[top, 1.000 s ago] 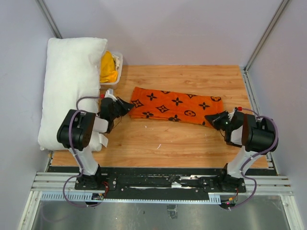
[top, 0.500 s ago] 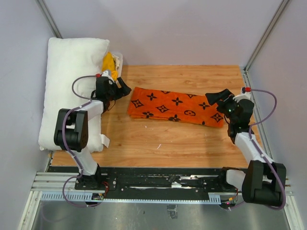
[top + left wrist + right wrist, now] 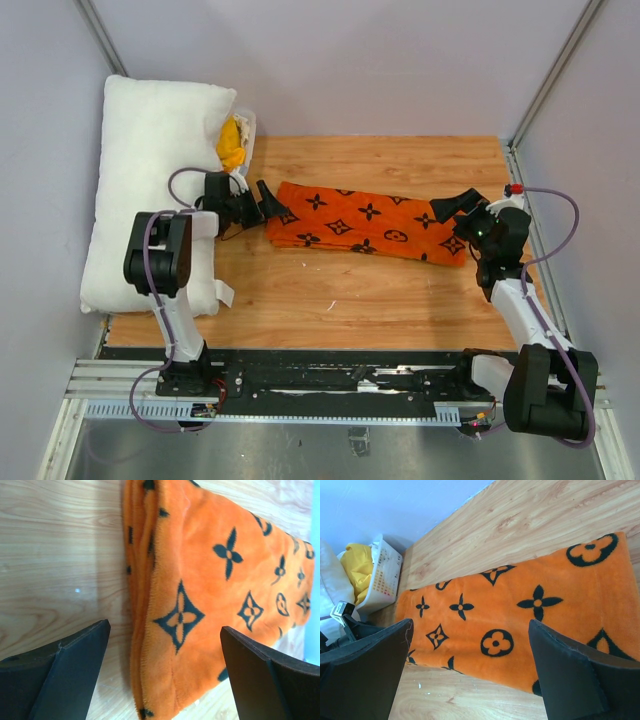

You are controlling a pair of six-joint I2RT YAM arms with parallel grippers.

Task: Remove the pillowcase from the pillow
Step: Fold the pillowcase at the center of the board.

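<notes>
One wooden table (image 3: 400, 300) carries everything, and the biggest thing beside it is the pillow (image 3: 150, 180), bare and white, lying along the left edge against the wall. The pillowcase (image 3: 365, 222) lies apart from it, flat and folded into a long strip across the middle of the table. Its orange pile is printed with black four-petal flowers and ringed blossoms. The left arm's elbow is raised over the pillow's near half, its forearm low and pointing right. The right arm stretches up the table's right side with its wrist turned left. A white basket (image 3: 247, 128) is wedged against the pillow's far end, holding a plain yellow cloth (image 3: 231, 145). The left gripper (image 3: 165, 628) has its fingers spread wide astride the pillowcase's left end, gripping nothing. The right gripper (image 3: 470, 624) is likewise spread wide above the right end, holding nothing.
</notes>
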